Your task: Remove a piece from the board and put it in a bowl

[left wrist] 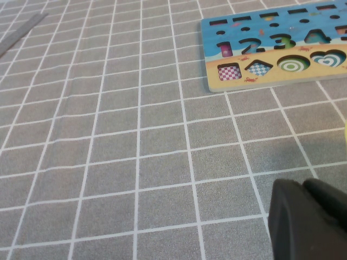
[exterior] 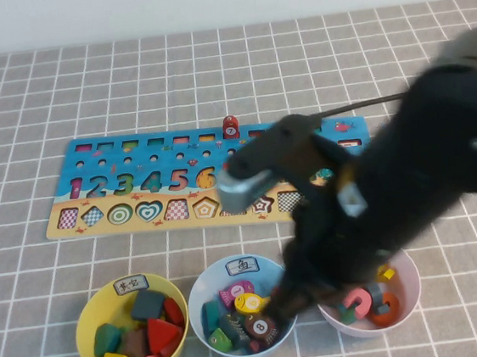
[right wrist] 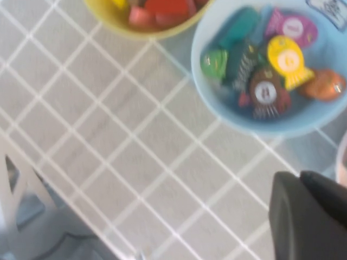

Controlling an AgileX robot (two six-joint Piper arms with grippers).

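The dark fish-like piece with a white "8" spot (exterior: 260, 325) lies in the light blue bowl (exterior: 201, 295) among other fish pieces. It also shows in the right wrist view (right wrist: 265, 92), inside that bowl (right wrist: 198, 54). My right gripper (exterior: 284, 303) hangs at the bowl's right rim, just beside the piece, not holding it; in its wrist view (right wrist: 299, 181) the fingers are together and empty. The blue puzzle board (exterior: 91, 160) lies behind the bowls. My left gripper (left wrist: 301, 187) is shut and empty over bare cloth near the board's left end (left wrist: 271, 32); it is outside the high view.
A yellow bowl (exterior: 87, 318) of shape blocks stands left of the blue one. A pale pink bowl (exterior: 410, 284) of numerals stands to its right. A red piece marked 7 (exterior: 230, 126) stands on the board's far edge. The right arm hides the board's right part.
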